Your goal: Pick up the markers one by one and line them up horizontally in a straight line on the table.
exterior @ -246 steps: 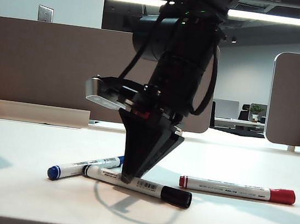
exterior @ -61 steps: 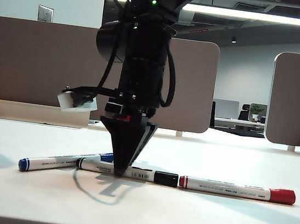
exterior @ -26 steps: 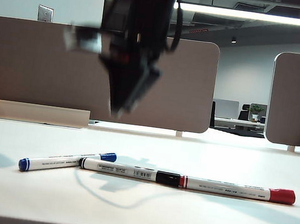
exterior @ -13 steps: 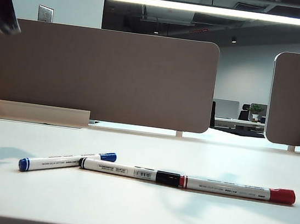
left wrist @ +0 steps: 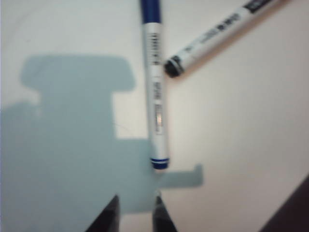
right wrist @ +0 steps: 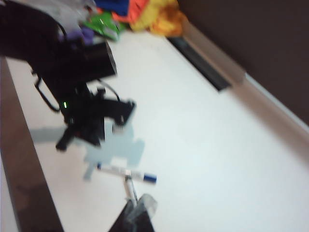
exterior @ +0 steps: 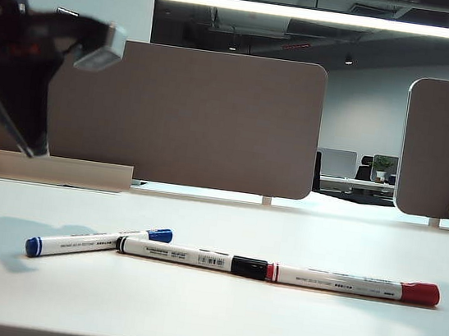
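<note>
Grey-brown partition panels [exterior: 215, 117] close off the back of a white desk [exterior: 205, 315] in an open office. On the desk, the black-capped marker [exterior: 192, 257] and the red-capped marker [exterior: 354, 284] lie end to end in one level row, cap against tail. Two seconds ago the right arm stood over the black one; it has since lifted away and is gone from the exterior view. That marker now rests where it was set, so two of three appear placed.

The blue-capped marker [exterior: 97, 241] is the outstanding item. It lies at a slant, its cap end close behind the tail of the black marker, its other end angled out toward the left.

The left gripper [exterior: 33, 143], only partly in view half a second ago, has come in at the upper left of the exterior view, well above the desk and left of the blue marker. In its wrist view its fingers [left wrist: 108, 217] are spread a little and empty, hovering off the banded tail end of the blue marker [left wrist: 155, 92], not touching. The right gripper [right wrist: 137, 212] is high and well clear, fingers pressed together on nothing.

Judgement: the blue marker is next to be taken.
</note>
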`<state>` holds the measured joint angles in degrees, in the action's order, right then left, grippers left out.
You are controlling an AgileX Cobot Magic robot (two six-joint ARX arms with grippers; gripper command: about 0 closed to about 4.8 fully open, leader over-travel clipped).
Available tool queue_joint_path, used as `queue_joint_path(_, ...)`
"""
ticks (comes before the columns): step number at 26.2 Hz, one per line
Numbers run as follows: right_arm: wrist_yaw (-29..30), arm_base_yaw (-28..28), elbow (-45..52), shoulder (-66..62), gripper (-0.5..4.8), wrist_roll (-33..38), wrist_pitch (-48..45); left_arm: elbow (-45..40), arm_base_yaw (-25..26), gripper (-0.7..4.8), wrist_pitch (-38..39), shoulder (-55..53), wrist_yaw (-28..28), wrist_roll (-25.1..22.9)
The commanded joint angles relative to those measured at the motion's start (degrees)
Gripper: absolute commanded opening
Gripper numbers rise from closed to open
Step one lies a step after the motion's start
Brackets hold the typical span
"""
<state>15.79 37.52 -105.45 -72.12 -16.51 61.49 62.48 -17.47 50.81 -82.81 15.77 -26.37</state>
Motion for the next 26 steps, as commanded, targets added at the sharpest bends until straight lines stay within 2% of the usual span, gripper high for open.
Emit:
queue_joint_path(1,-1.51,-0.66,4.92,1.14,-0.02,0.44,3.37,0.15,-0.13,0.89,-2.34,-2.75,-0.46,-0.46)
queue_joint_path(6,-2.99,-0.66,12.04,0.87,-0.02,0.46,3.82,0.17,-0.13,0.89,-4.66,-4.76,1.2,-0.63)
queue_joint_path(11,-3.02,-0.66,17.99,0.61,-0.02,0.72,-0.59,0.15,-0.13,0.89,-6.27,-7.1,1.92,-0.63)
queue_joint_path(23,-2.58,-0.66,20.55,0.48,-0.02,1.51,-2.21,0.15,-0.15,0.89,-6.29,-11.47,3.21,-0.7)
queue_joint_path(26,-2.56,-0.66,20.55,0.48,-0.02,1.49,-2.32,0.15,-1.51,0.89,-5.22,-11.61,3.72,-1.73)
